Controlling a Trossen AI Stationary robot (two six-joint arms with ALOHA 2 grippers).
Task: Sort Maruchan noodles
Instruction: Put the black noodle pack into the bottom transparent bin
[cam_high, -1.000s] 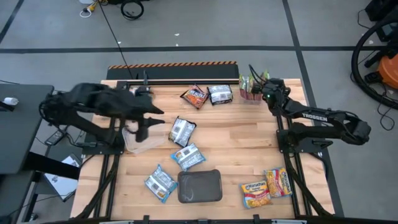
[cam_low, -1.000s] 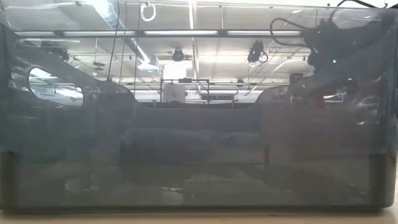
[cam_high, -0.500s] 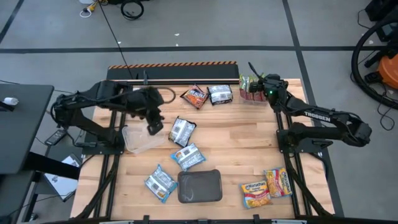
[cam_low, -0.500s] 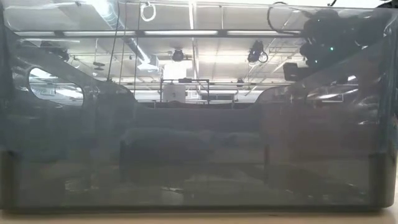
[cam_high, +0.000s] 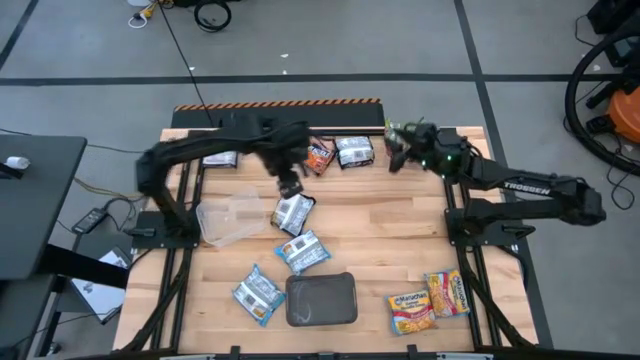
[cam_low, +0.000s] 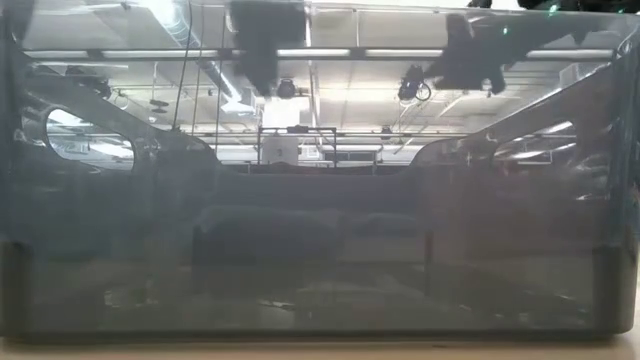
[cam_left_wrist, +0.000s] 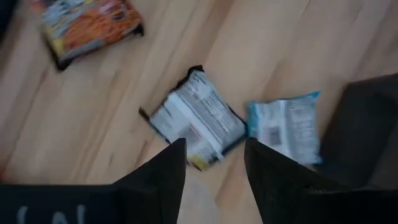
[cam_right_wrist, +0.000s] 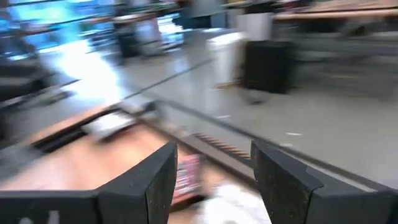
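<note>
High view: the left gripper (cam_high: 290, 185) hangs high above a black-and-white noodle packet (cam_high: 292, 211) near the middle of the tabletop (cam_high: 400, 240); the right gripper (cam_high: 397, 150) is right of the middle, toward the back, empty, beside the green packets (cam_high: 392, 133). A red-brown packet (cam_high: 318, 156) and a silver packet (cam_high: 354, 151) lie between the arms; blue packets (cam_high: 302, 251) and yellow-orange packets (cam_high: 430, 300) lie nearer, flanking a grey tray (cam_high: 321, 299).

Low view: a dark translucent wall (cam_low: 320, 250) fills the picture; no packets show.

Left wrist view: fingers (cam_left_wrist: 163, 177) apart, empty, the black-and-white packet (cam_left_wrist: 196, 120) well beyond.

Right wrist view: fingers (cam_right_wrist: 155, 180) apart, nothing between.
</note>
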